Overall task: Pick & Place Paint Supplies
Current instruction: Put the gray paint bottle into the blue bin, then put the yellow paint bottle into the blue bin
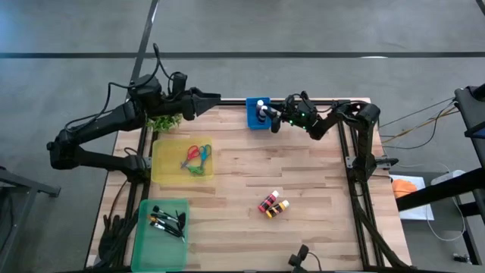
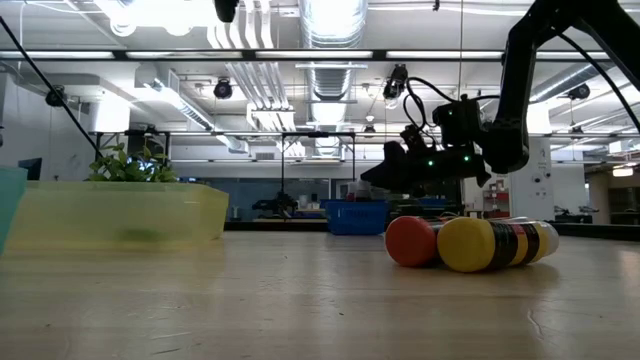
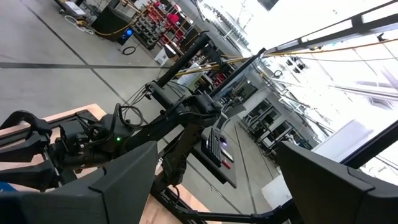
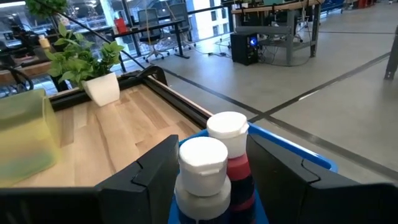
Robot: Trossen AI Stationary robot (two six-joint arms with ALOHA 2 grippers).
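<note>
Two capped bottles (image 4: 214, 168) upright between right gripper (image 4: 208, 180) fingers (spread).

- Both arms are dark, near black, built of rounded links and chunky joints.
- Black cables loop loosely along the left arm (image 1: 114, 121).
- Small green lights glow on the right arm (image 1: 333, 117) near its wrist.
- The right gripper (image 4: 208, 171) has broad, flat, matte black fingers.

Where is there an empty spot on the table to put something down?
Bare wood lies between the yellow tray and the paint bottles, and along the right edge. It is crowded at the blue bin, where the right hand hovers over bottles.
</note>
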